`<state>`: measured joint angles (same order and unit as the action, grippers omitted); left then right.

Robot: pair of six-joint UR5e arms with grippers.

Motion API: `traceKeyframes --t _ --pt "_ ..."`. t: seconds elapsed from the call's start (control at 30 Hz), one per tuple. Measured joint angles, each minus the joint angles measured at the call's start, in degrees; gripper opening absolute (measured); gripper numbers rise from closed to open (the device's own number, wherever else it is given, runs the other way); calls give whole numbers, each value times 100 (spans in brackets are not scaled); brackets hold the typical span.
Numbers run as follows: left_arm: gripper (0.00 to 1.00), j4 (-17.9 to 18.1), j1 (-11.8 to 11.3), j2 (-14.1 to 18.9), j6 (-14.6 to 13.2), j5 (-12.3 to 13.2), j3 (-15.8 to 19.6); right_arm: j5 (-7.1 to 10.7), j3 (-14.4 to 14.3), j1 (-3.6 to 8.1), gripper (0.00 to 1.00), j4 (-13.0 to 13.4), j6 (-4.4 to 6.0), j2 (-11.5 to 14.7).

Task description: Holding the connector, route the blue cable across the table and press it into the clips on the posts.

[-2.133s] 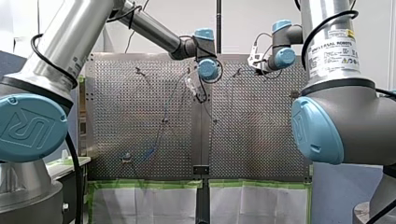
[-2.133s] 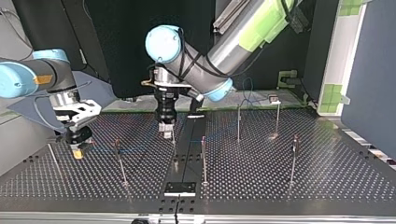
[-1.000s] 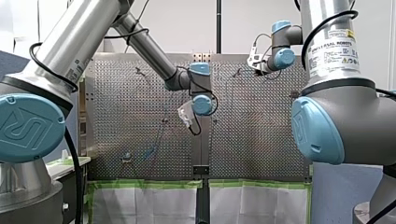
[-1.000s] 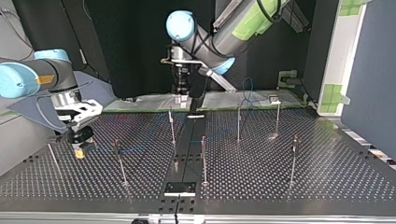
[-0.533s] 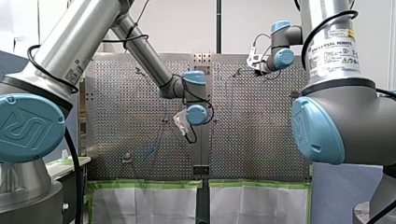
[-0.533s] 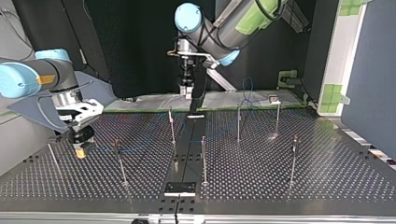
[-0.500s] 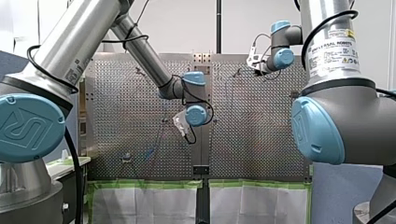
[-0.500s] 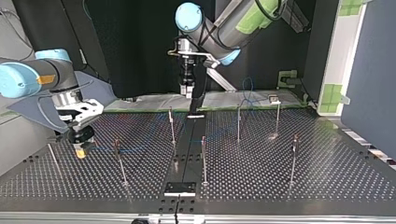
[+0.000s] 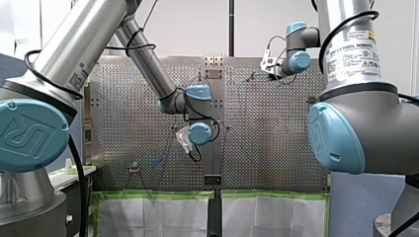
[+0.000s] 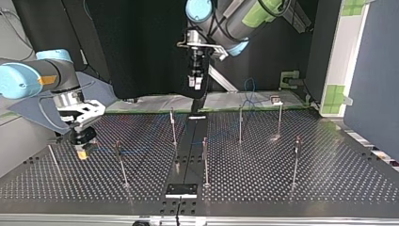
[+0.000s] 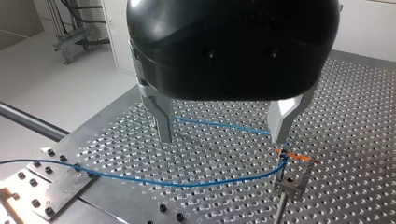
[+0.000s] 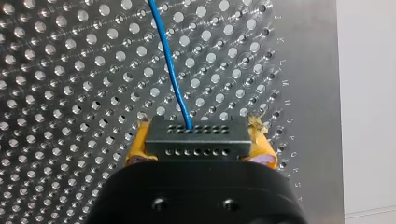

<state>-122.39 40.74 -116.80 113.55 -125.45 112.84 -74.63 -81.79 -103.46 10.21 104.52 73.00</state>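
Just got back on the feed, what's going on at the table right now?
My right gripper is shut on the connector, low over the table, with the blue cable trailing from it. My left gripper hangs open and empty above the table; below it the cable runs to a clip on a post.

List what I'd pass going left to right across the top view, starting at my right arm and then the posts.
My right arm, jaws shut on the connector → dark-tipped post → thin rear post → centre post → next rear post → flat-topped post → outermost post.
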Motion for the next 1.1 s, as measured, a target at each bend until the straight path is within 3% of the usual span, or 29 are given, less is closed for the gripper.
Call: traceKeyframes --t 0.8,1.1 --pt "100 1208 -2 0 0 -1 1210 -192 -5 34 0 -60 -20 7" --pt "100 1372 0 -2 0 -1 1638 -202 -13 5 0 -70 -26 7"
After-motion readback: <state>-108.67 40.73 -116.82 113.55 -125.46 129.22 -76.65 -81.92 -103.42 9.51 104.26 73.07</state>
